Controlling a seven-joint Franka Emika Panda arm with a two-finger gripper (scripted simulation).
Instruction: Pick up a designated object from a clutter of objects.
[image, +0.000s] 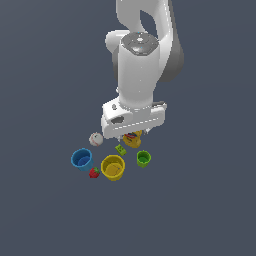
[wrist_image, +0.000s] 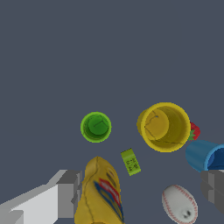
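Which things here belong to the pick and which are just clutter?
In the job:
green cup, standing upright and apart from the rest
gripper, above the pile, jaws open and empty

Just lying about:
yellow cup
blue cup
strawberry, between the blue and yellow cups
ball
green block
yellow bottle, between the jaws

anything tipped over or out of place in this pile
Nothing stands out. The green cup, yellow cup and blue cup all stand upright, mouths up, apart from each other; nothing looks spilled or broken.
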